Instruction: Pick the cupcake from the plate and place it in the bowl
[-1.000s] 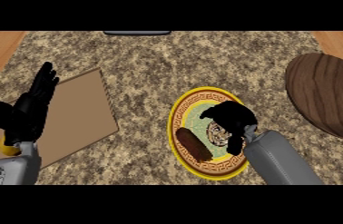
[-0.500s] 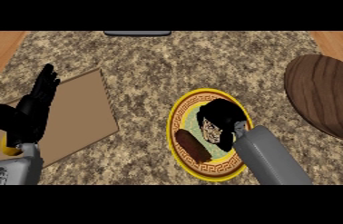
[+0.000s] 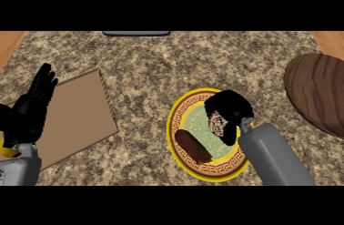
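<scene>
One right hand (image 3: 228,111) over plate (image 3: 176,128) — bowl (image 3: 316,94) beside

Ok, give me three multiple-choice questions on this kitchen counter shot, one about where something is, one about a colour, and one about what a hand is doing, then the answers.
1. Where is the wooden bowl?
A. at the view's right edge
B. at the view's left edge
C. on the plate

2. What colour is the rim of the plate?
A. blue
B. yellow
C. white

3. What is the right hand doing?
A. resting open beside the board
B. holding the bowl
C. curled over the cupcake on the plate

Answers:
1 A: the bowl is cut off by the right edge, apart from the plate.
2 B: a yellow band rings the patterned plate.
3 C: its fingers curl round the cupcake, mostly hiding it; it is the left hand that rests open over the brown board.
</scene>
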